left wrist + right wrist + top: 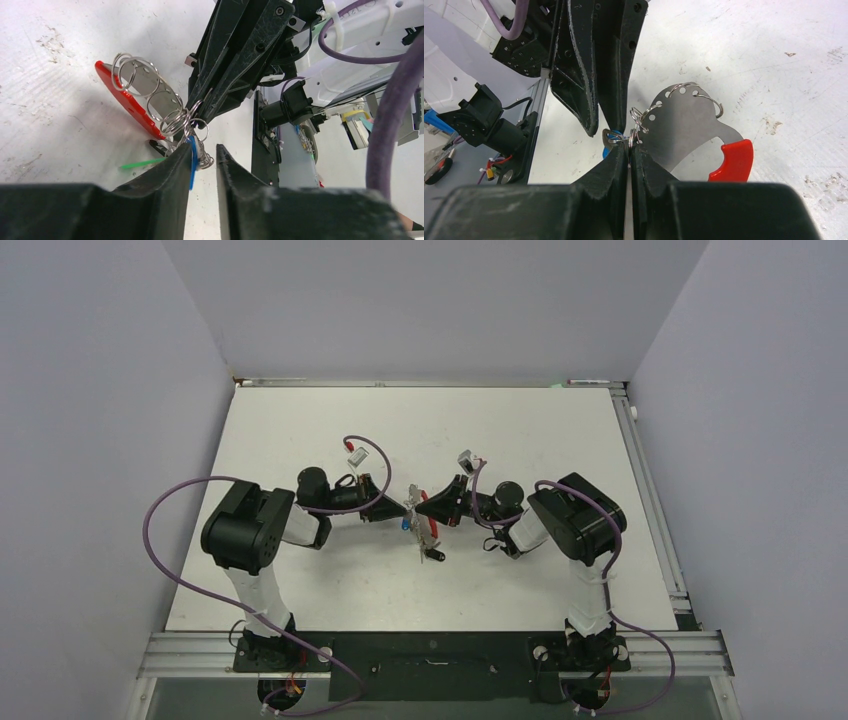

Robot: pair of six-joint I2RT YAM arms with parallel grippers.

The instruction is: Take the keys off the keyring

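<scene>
Two black two-finger grippers, tip to tip over the middle of the white table (500, 430).

Item 1, keyring (684, 125): flat grey perforated metal plate with a bright red arc at one end and silvery wire split rings (177, 120) looped through its holes. Location: between the two grippers, plate on edge, low over the table. Whether it touches the table cannot be told.

Item 2, keys: a thin blue-headed key (192, 162) and a thin green-headed key (142, 163) hang from the ring cluster at the plate's lower corner. Silvery ones are too small to tell apart from the rings.

Item 3, right gripper (629, 145): fingers pressed together on the keyring at the ring cluster, a pinch on the very edge.

Item 4, left gripper (204, 148): fingers narrowly apart, blue-headed key lying along one inner face, not visibly pinched.

Hazards, as judged:
- Closing here may catch tangled rings along with the key, so a pull would drag the whole keyring out of the right gripper's shallow pinch.
- The blue-headed key may slide out sideways, since it rests against one finger only.
- The plate may swing about the pinch point.
- The fingertips stand near enough to clash.
</scene>
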